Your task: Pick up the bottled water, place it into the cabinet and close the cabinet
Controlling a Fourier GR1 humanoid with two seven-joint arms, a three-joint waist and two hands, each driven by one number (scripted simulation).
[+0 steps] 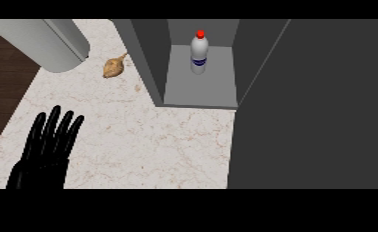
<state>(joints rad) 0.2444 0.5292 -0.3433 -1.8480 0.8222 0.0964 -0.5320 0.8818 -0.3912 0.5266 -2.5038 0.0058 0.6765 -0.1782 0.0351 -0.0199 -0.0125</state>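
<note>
We see one bottle point(198, 52), its blue label unreadable, standing upright inside the cabinet point(199, 88); our left hand point(46, 148) is wide open, holding nothing, above the surface point(148, 136).

The bottled water point(198, 52) stood upright inside the cabinet point(199, 93), toward its back. A garlic bulb point(113, 68) lay on the counter point(155, 141) left of the cabinet; the left hand point(46, 148) was at lower left.
</note>
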